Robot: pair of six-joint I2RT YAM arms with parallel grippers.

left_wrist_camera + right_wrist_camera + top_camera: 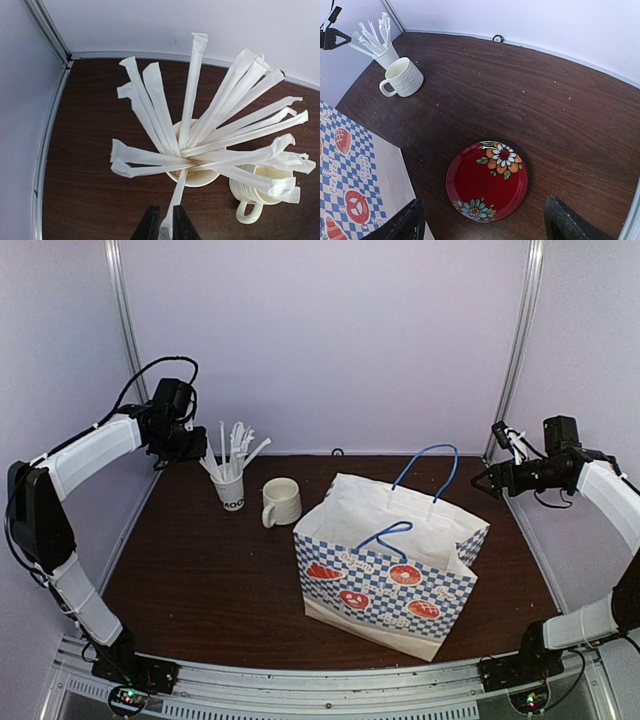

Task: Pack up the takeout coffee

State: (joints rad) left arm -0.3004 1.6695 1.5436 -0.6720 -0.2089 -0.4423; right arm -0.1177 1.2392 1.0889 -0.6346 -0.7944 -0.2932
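Observation:
The takeout coffee is not in view in any frame. My left gripper (166,214) is at the back left (196,446), just above a white paper cup (197,176) full of wrapped white straws. Its jaws are shut on the end of one wrapped straw (177,196) that still reaches into the cup. The right gripper (484,216) hangs at the back right (492,478), open, above a red flowered plate (486,181) with nothing between its fingers.
A cream ribbed mug (281,502) stands next to the straw cup (231,490). A white paper bag (390,565) with a blue check band and blue handles stands open mid-table. It hides the plate from the top camera. The back and side walls are close.

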